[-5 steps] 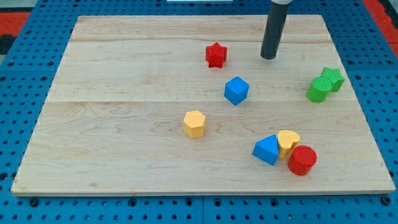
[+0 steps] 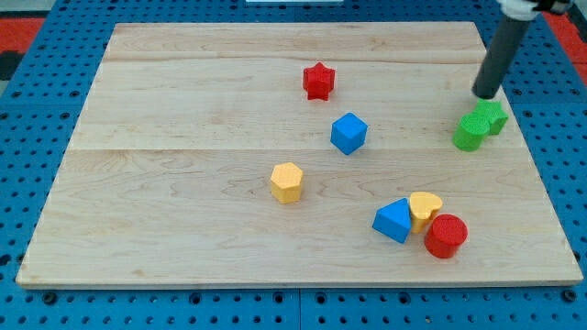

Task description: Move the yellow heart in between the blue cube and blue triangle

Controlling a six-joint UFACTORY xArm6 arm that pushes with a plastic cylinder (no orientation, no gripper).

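Note:
The yellow heart (image 2: 425, 208) lies at the view's lower right, touching the blue triangle (image 2: 394, 221) on its left and the red cylinder (image 2: 446, 236) at its lower right. The blue cube (image 2: 348, 133) stands apart, up and to the left near the board's middle. My tip (image 2: 484, 93) is at the view's right, just above the green blocks, far from the heart and well right of the blue cube.
A green star (image 2: 492, 116) and a green cylinder (image 2: 470, 132) touch each other just below my tip. A red star (image 2: 318, 81) sits above the blue cube. A yellow hexagon (image 2: 287, 181) lies left of centre. The wooden board (image 2: 183, 110) ends near the right blocks.
My tip has moved to the view's right, from above the blue cube area to just above the green star. No block has moved.

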